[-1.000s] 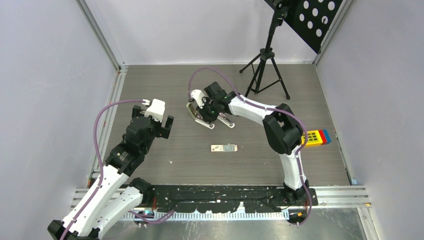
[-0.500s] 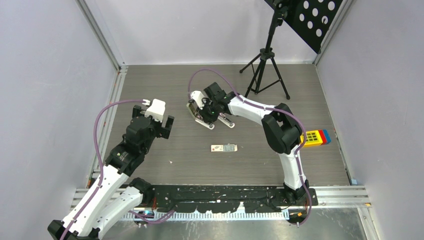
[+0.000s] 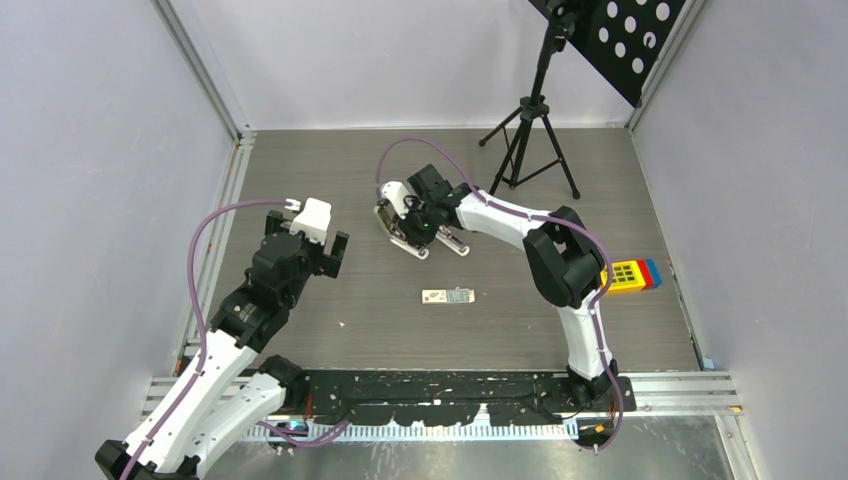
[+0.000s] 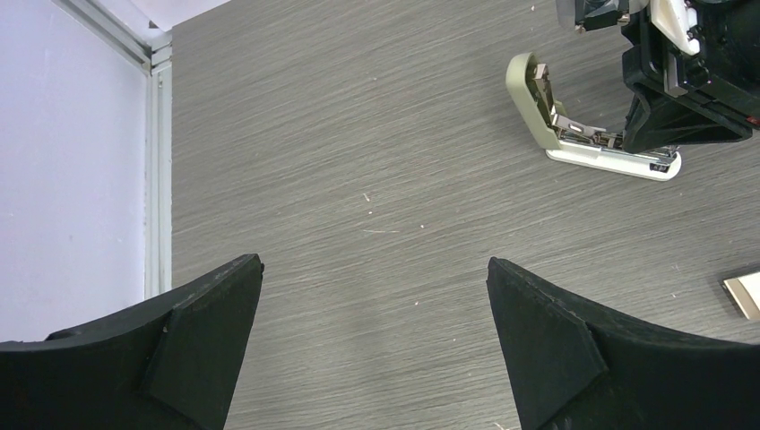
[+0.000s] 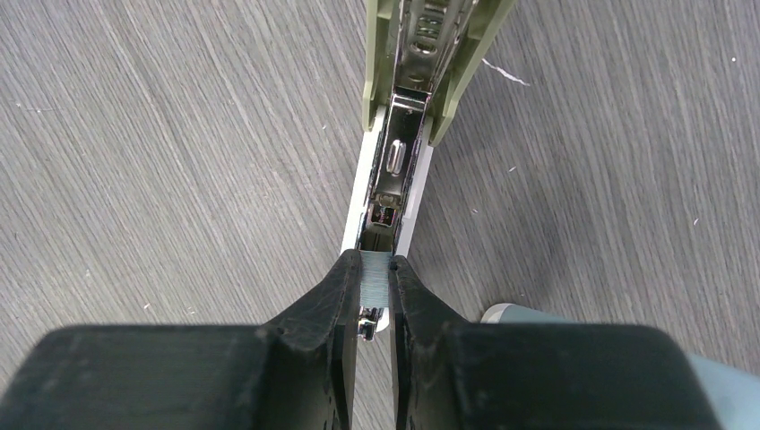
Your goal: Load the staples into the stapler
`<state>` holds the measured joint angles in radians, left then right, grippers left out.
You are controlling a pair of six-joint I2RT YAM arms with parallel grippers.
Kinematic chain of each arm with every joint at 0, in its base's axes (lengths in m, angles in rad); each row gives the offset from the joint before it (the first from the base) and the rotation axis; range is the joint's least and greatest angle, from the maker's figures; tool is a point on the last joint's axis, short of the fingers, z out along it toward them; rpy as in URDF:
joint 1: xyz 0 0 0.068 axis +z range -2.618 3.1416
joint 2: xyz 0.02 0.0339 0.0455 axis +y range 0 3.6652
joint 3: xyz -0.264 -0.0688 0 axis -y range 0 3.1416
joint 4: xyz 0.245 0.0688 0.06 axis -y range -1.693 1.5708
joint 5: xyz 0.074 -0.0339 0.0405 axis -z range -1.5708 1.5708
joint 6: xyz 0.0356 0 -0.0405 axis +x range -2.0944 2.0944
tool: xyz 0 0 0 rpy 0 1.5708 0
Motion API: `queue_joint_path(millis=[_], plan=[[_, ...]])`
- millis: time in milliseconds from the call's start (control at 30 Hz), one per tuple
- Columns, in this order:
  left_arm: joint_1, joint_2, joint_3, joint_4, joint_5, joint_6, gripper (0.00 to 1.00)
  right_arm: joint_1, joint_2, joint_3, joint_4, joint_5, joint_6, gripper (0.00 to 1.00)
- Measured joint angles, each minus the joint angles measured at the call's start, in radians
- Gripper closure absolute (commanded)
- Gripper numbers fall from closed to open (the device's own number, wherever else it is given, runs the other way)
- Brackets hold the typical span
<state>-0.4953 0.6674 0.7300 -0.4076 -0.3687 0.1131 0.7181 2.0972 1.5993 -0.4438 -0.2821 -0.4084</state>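
The right pincer [image 5: 374, 269], clamped on a staple strip [image 5: 375, 283] just above the channel of the open stapler [image 5: 392, 179] on the bench [image 5: 179, 134], could jam or drop it if it enters tilted.

Right fingers [image 5: 344, 300] stayed still over stapler [image 3: 404, 238]; elbow did too.

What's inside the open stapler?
A shiny metal channel runs inside the stapler. The right hand holds a staple strip over its near end, hiding what lies beneath.
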Motion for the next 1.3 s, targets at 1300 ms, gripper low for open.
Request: queue_joint_path(millis=[1300], plan=[[0.0, 0.0, 0.0, 0.0, 0.01, 0.0, 0.0, 0.0, 0.0, 0.0, 0.032, -0.001, 0.048, 0.83]])
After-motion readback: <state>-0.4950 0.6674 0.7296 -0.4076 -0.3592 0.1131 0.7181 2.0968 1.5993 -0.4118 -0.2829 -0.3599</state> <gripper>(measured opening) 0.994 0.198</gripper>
